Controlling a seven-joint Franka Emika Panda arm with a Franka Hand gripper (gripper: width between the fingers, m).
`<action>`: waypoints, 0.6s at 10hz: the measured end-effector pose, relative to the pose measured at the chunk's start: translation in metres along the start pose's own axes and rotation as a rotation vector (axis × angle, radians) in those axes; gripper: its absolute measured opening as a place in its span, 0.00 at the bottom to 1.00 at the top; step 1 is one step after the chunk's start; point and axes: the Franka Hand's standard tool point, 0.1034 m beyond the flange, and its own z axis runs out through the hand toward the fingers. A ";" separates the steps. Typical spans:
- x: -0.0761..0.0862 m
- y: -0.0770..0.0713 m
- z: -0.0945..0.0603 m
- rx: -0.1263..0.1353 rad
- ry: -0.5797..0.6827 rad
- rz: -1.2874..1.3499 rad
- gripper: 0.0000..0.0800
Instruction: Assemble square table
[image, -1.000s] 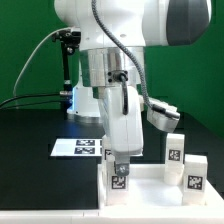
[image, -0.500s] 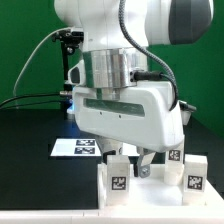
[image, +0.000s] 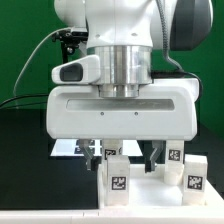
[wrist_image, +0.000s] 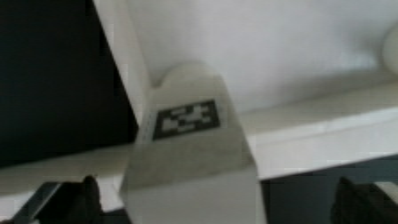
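The white square tabletop (image: 150, 188) lies at the front of the black table. A white leg with a black-and-white tag (image: 118, 176) stands upright on its near left corner. Two more tagged legs (image: 176, 153) (image: 195, 176) stand on the exterior view's right. My gripper (image: 125, 156) hangs broadside over the front leg, open, with one finger on each side of it and a gap to both. In the wrist view the leg (wrist_image: 187, 150) fills the middle, the dark fingertips (wrist_image: 63, 203) sit well clear of it, and the tabletop (wrist_image: 320, 125) lies behind.
The marker board (image: 70, 148) lies on the black table behind the hand, mostly in view below it. A black stand with cables (image: 66, 60) rises at the back on the exterior view's left, before a green backdrop.
The hand has turned about its vertical axis from narrow side to broad side. The fingers, close on the front leg before, now stand apart from it. The leg has stayed upright.
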 end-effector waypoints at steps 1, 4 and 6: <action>-0.002 0.001 0.002 -0.001 -0.013 0.027 0.78; -0.003 0.001 0.002 -0.001 -0.013 0.193 0.56; -0.004 0.006 0.003 -0.011 -0.022 0.391 0.36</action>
